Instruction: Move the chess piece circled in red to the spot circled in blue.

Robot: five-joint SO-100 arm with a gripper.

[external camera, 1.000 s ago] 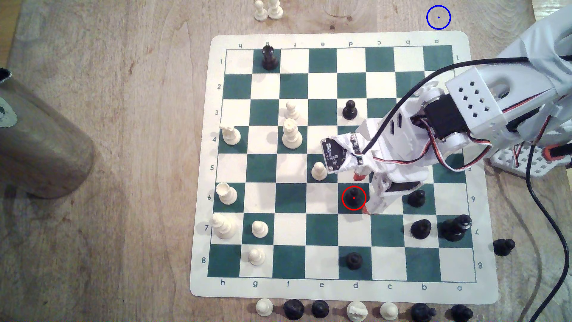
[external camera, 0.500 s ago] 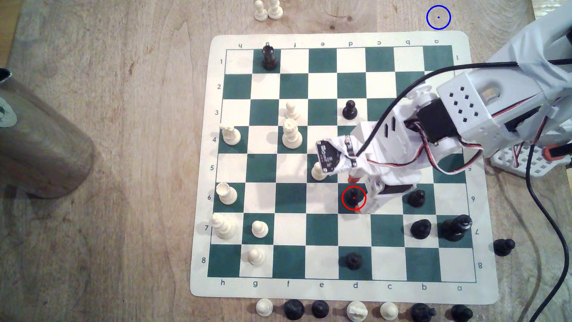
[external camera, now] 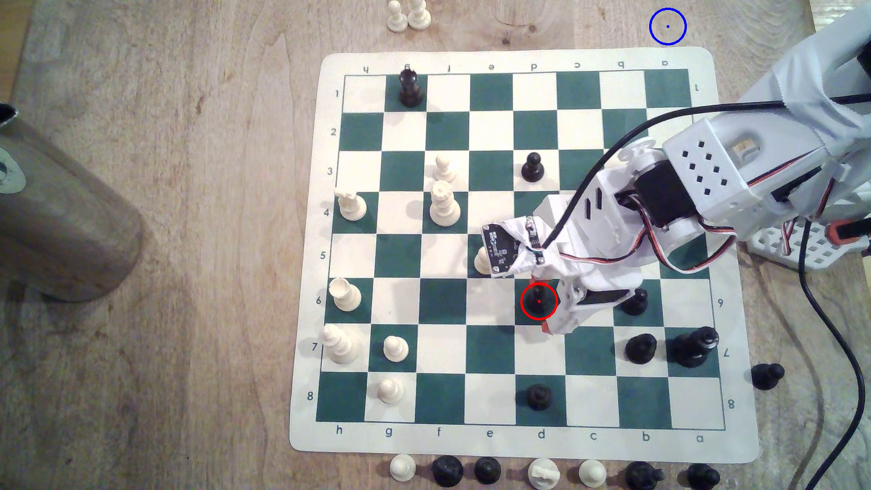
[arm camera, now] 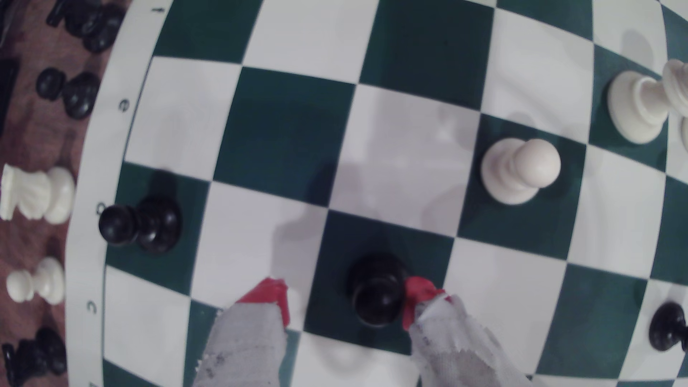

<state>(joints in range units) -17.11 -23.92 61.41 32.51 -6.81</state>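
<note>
The gripper (arm camera: 344,297) is standing open astride the chess piece (arm camera: 378,294), one red tip touching it, gripping nothing; the pawn is sitting on green d6 of the chessboard (external camera: 516,443), whose borders are reading a–h and 1–8

The chess mat (external camera: 306,330) carries printed coordinates on its cream border. In the exterior view, the lower edge reads h, g, f, e, d, c, b, a from that view's left to right, and the border on that view's left runs 1 to 8 downward. The opposite borders repeat them upside down. In the wrist view, "e" and "c" can be read on the mat's border.
</note>
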